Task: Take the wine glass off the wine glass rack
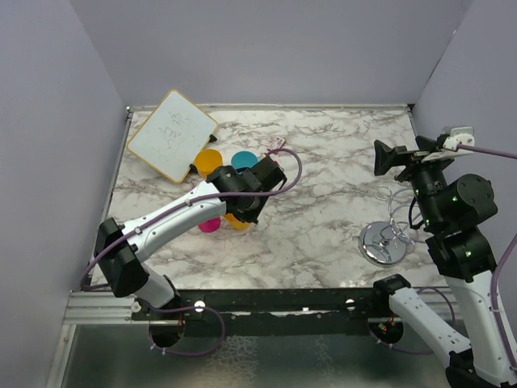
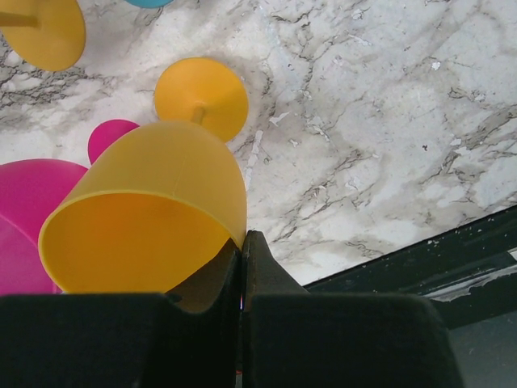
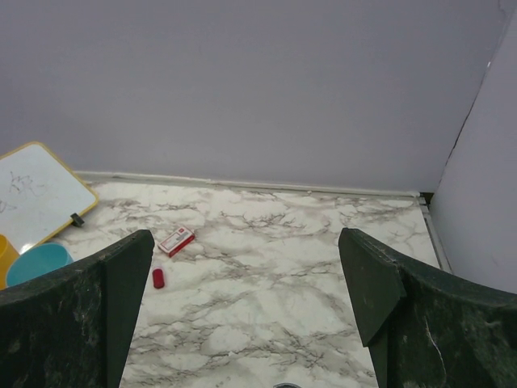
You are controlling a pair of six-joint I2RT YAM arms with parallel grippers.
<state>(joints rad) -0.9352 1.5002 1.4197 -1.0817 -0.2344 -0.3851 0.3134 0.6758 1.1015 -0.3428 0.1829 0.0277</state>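
Note:
My left gripper [image 1: 245,208] is shut on the rim of an orange wine glass [image 2: 153,202], with one finger inside the bowl and one outside [image 2: 260,263]. The glass's foot [image 2: 202,93] is down near the marble table, left of centre. The wine glass rack [image 1: 383,242], a round shiny base with thin wire arms [image 1: 396,202], stands at the right with no glass on its arms. My right gripper [image 1: 386,159] is open and empty, raised above and behind the rack, and it faces the back wall in the right wrist view [image 3: 246,275].
A pink glass [image 2: 32,202], another orange glass [image 1: 208,159] and a teal glass [image 1: 242,159] stand close around the left gripper. A whiteboard [image 1: 172,133] lies at the back left. A small red-and-white box [image 3: 175,241] and a red cap [image 3: 158,278] lie mid-table. Grey walls enclose the table.

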